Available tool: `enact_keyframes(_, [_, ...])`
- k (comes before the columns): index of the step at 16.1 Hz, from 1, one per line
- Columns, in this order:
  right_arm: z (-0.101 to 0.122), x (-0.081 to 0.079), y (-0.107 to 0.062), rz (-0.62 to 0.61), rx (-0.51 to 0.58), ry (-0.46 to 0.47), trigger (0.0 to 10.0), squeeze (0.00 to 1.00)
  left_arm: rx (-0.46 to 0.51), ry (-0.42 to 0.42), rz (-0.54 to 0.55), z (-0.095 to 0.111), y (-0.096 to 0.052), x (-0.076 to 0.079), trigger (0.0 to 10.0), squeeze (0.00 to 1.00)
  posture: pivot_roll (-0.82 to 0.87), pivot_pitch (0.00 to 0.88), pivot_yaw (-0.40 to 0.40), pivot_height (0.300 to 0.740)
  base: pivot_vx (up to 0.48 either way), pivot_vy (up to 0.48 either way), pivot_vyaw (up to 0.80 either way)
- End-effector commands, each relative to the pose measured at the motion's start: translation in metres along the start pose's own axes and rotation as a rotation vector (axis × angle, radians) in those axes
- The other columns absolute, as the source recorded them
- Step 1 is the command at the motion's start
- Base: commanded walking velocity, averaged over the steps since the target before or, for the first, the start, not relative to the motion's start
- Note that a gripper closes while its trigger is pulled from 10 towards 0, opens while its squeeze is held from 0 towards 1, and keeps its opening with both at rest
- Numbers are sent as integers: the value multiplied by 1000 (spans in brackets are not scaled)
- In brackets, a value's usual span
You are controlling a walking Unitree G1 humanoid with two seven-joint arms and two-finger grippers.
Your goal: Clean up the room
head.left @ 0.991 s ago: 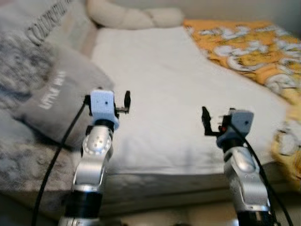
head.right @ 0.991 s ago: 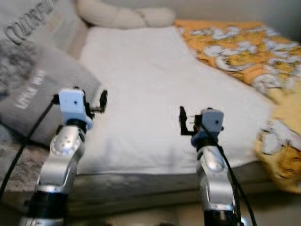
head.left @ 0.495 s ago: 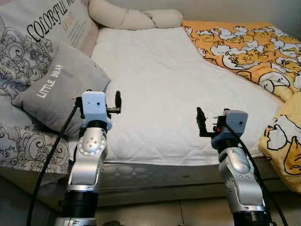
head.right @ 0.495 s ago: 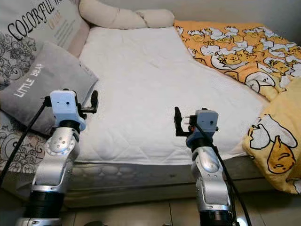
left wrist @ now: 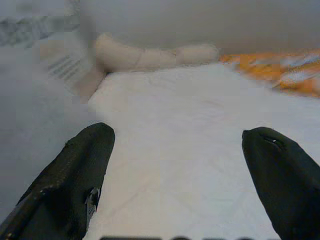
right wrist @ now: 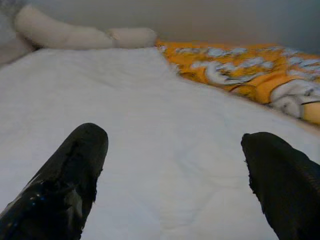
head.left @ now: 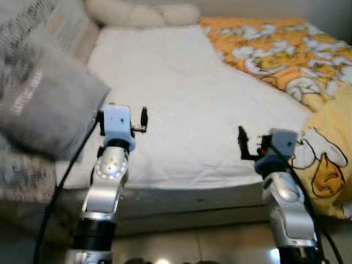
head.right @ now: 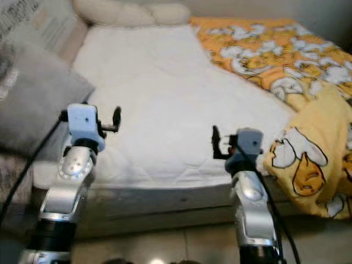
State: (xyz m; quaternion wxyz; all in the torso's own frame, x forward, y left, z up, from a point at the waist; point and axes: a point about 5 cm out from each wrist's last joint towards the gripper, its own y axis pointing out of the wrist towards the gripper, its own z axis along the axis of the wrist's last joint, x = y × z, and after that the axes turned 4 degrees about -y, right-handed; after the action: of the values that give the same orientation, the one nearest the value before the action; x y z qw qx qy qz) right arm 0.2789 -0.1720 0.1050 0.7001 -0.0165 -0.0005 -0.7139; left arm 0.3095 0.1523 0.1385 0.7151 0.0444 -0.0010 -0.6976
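White quilted mattress, orange duck-print blanket bunched along its right: your view swung right since a moment ago. Left end effector, right end effector: both wide open, empty, hovering.

The two eye views look forward and down from the head, near the foot edge of the bed, and share almost the same scene: both arms, the white mattress, the grey pillow at left and the orange quilt at right. Each wrist view looks low along its own fingers across the mattress toward the far bolster.
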Motion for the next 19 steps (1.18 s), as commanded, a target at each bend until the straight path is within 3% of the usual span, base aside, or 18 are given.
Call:
enact_keyframes(1, [1,-3,2,12,-5,16,10000,1000,-22,10,14,-4,0,-4,10000,867,-32,0,-6,740,0,-480,688])
enact_keyframes(6, [0,3,2,-8,-15,21,10000,1000,-54,42,10,-14,-2,-8,10000,875,-36,0,-6,740,0,-480,660])
enact_keyframes(12, [-3,11,4,-28,-44,-29,10000,1000,-150,75,31,-46,-19,-29,10000,875,-39,0,-9,740,0,-480,0])
enact_keyframes(19, [-9,12,3,-26,-66,-16,10000,1000,-148,90,20,-48,-23,-29,10000,875,-37,0,-14,740,0,-480,0])
